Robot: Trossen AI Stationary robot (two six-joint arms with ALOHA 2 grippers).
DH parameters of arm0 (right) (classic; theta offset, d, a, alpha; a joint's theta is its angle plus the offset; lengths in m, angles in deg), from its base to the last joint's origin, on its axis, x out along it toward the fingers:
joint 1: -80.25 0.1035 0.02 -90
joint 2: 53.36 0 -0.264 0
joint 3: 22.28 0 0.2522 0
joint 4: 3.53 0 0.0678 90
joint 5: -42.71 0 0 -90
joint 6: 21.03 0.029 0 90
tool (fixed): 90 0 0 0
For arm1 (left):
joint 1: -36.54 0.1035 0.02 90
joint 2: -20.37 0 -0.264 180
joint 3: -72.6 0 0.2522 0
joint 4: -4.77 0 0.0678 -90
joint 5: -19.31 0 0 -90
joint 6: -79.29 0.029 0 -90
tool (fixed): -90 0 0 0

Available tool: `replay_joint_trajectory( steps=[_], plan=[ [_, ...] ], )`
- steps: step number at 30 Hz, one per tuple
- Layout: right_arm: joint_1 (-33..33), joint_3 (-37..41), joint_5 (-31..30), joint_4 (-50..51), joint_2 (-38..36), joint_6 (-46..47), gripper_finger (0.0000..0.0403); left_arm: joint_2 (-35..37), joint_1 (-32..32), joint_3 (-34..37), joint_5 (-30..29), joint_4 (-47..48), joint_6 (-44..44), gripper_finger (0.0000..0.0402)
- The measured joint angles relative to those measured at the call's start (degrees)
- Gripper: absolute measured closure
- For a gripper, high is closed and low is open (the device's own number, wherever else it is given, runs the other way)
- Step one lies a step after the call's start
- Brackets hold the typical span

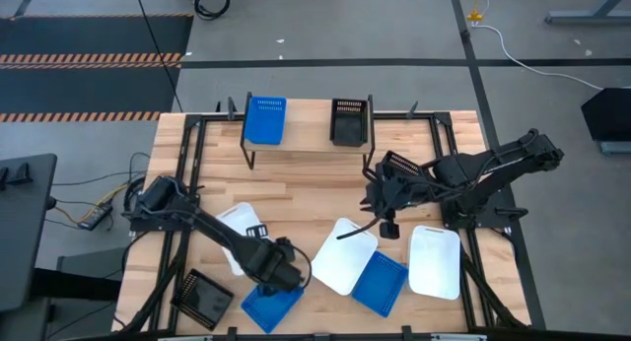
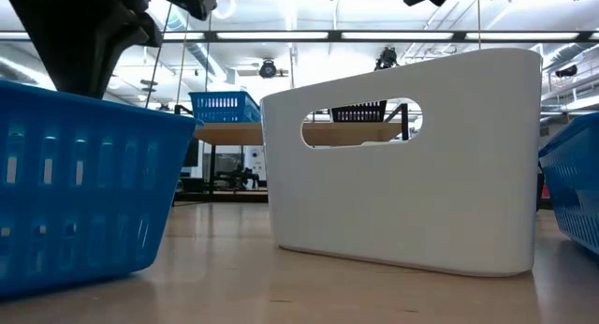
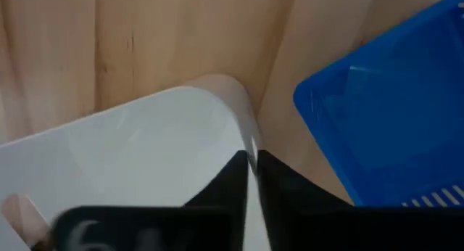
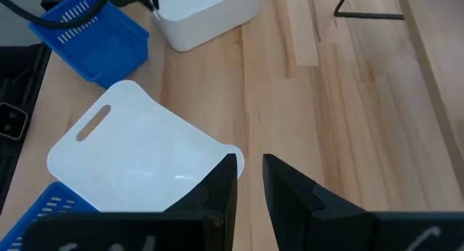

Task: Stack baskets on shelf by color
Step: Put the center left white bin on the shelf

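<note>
Nearest us, the left gripper [image 3: 251, 160] is clenched on the rim of a white basket [image 3: 145, 149] at its near-right corner. A blue basket [image 3: 391, 113] sits just beside it on the near side. The basket's long axis runs diagonally away to the far left, under the left arm. The right gripper [image 4: 249, 164] hangs mid-table with its fingers slightly parted and empty. The shelf [image 1: 308, 129] is well apart on the far side, so we judge the lift goes far and rightward.
</note>
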Motion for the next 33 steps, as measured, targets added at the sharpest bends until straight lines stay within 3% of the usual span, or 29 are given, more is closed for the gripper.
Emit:
replay_joint_trajectory(
  steps=[2, 15, 27, 33],
  plan=[
    [0.0, 0.0, 0.0, 0.4, 0.0, 0.3, 0.0328, 0.0, 0.6, 0.0, 0.9, 0.1, 1.8, 0.0392],
    [0.4, 0.0, 0.0, 2.5, 0.0, 2.6, 0.0328, 1.7, 2.2, 0.0, 7.8, -0.2, 3.9, 0.0399],
    [0.8, 0.0, 0.0, 2.5, 0.0, 2.5, 0.0328, 13.7, 2.1, 0.0, 2.6, 4.4, -1.5, 0.0401],
    [0.7, 0.0, 0.0, 2.6, 0.0, 2.4, 0.0328, 15.7, 2.2, -0.1, 0.3, 4.4, -1.7, 0.0401]
  ],
)
